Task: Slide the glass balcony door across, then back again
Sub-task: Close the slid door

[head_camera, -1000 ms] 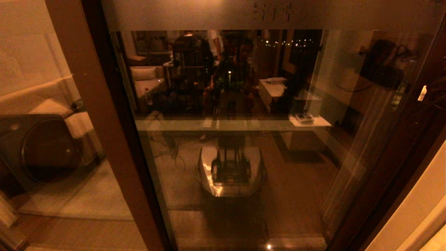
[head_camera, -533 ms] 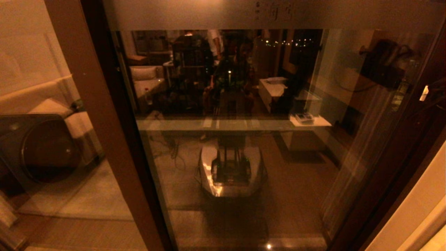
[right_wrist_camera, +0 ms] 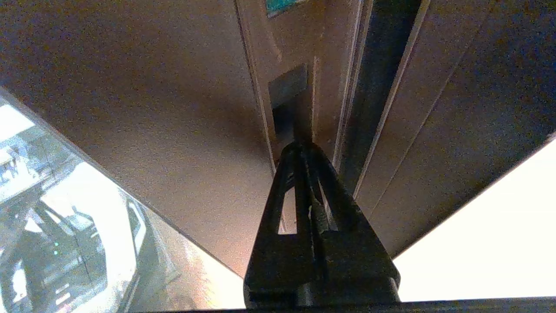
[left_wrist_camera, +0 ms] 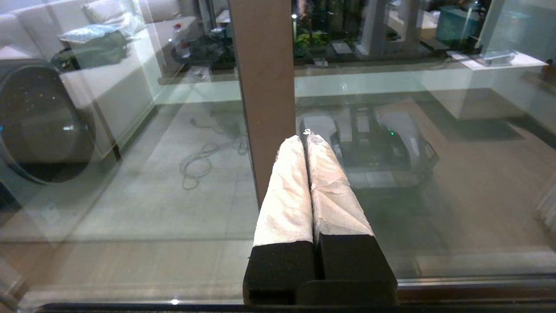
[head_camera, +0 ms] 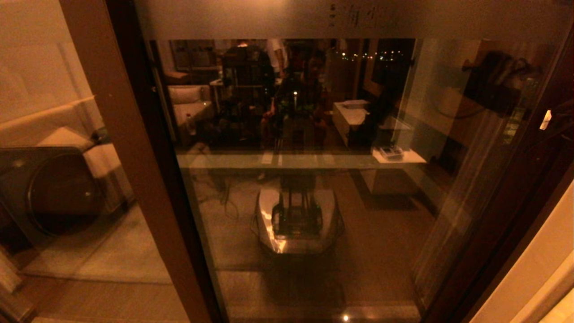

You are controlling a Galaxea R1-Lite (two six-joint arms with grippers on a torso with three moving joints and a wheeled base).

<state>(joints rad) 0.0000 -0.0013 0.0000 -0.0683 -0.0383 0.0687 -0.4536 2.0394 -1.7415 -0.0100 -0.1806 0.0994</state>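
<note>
The tall glass balcony door (head_camera: pixel 314 179) in its brown frame fills most of the head view. It has a frosted band (head_camera: pixel 350 18) with small dark letters along its top. Its left brown upright (head_camera: pixel 130 157) leans across the picture, and its dark right edge (head_camera: pixel 506 211) runs down near a pale wall (head_camera: pixel 538 264). The glass mirrors the room and the robot's own white base (head_camera: pixel 296 220).

In the right wrist view, the brown door frame (right_wrist_camera: pixel 173 108) is very close. A narrow dark handle slot (right_wrist_camera: pixel 290 113) is cut into it. The black right gripper (right_wrist_camera: pixel 302 150) has its two thin fingers pressed together, with nothing between them. Their tips sit right at the near end of the slot. I cannot tell if the tips go inside it. A dark gap (right_wrist_camera: pixel 382 65) runs beside the slot.

In the left wrist view, the left gripper (left_wrist_camera: pixel 304 139) points at the brown upright (left_wrist_camera: pixel 265 87) of the door. Its two fingers (left_wrist_camera: pixel 286 191), wrapped in white cloth, are squeezed tight together and hold nothing. It is apart from the glass.

Behind the glass on the left stands a dark round-fronted machine (head_camera: pixel 49 193)
</note>
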